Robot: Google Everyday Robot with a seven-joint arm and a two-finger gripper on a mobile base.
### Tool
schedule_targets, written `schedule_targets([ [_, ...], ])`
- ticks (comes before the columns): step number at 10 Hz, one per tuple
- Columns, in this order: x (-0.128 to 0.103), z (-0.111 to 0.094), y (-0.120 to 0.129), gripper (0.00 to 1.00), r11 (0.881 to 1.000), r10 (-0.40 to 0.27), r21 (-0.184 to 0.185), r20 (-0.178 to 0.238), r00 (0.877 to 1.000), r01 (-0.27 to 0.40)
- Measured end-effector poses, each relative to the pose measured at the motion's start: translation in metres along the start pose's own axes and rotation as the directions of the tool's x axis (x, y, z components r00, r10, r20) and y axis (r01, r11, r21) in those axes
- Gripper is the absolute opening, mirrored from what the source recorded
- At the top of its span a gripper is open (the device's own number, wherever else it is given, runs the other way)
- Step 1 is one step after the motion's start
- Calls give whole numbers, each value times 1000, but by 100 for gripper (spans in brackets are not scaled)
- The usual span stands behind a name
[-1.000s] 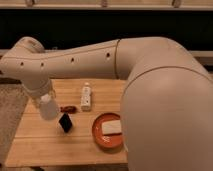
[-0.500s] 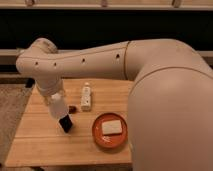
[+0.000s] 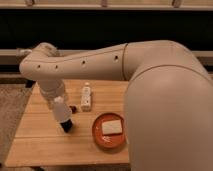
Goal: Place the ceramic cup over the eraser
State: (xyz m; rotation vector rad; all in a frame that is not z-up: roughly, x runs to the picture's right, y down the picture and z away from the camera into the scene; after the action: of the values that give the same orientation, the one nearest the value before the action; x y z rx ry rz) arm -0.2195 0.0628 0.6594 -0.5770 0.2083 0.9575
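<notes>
The white ceramic cup (image 3: pixel 61 112) hangs from my gripper (image 3: pixel 57 101) at the left-middle of the wooden table (image 3: pixel 35 142). The gripper is shut on the cup and holds it from above. The cup sits directly over the black eraser (image 3: pixel 66 126), and its lower edge hides the eraser's top. I cannot tell whether the cup touches the eraser. The arm reaches in from the right and bends down at the left.
A slim white bottle (image 3: pixel 86 97) lies just right of the cup. A small red-brown thing (image 3: pixel 74 108) sits between them. An orange plate (image 3: pixel 98 140) with a white block (image 3: pixel 112 127) stands at the front right. The table's left edge is close by.
The gripper has carried the cup to the right and then down, from left of the eraser to right above it. The other things have not moved.
</notes>
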Motion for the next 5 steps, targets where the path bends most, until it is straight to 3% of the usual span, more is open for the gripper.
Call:
schedule_targets([
  [3,7,18,-3,4,1000,6,-4,-26,1000,-6],
  [5,7,32,0,26,1000,18,-3,-30,999,-18],
])
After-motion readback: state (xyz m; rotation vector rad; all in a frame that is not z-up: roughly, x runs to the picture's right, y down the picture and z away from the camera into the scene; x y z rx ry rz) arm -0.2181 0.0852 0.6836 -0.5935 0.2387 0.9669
